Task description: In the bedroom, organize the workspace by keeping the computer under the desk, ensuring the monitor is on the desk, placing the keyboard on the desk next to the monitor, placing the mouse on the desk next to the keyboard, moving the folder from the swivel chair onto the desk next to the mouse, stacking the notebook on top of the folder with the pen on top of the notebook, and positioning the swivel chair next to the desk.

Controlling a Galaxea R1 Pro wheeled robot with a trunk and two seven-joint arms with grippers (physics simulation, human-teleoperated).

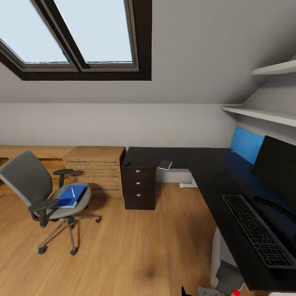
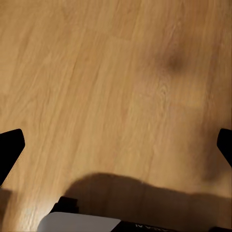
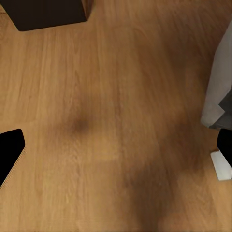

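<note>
The swivel chair is seen on the wooden floor, well to the left of the worktop and facing it. On its seat the blue folder is laid flat, with the pen resting on top of it. Further toward the worktop, light wooden cabinets are met, then the black drawer unit. The notebook is found on the worktop just right of the drawers, near its front edge. Along the worktop's right run the keyboard lies in front of the monitor; the mouse cannot be made out. A grey shape beneath that run may be the computer, though this cannot be confirmed.

Both sets of jaws are spread wide over bare floor, with nothing held between them.

A risk is judged in lifting the folder: if it is tilted, the loose pen could roll off onto the floor. The wheeled chair could also be nudged away during a reach.
</note>
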